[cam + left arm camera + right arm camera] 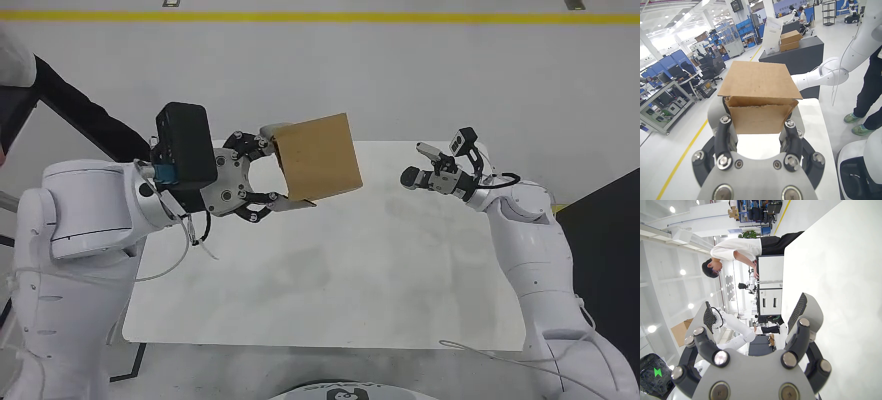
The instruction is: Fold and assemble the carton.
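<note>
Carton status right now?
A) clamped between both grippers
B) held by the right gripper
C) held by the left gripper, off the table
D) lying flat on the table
C: the carton sits between the fingers of the left gripper, lifted above the table, while the right gripper is open, empty and well apart from it.

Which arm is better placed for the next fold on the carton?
Probably right. The left gripper is shut on the carton, holding it over the table; the right gripper is open, empty and faces it.
</note>
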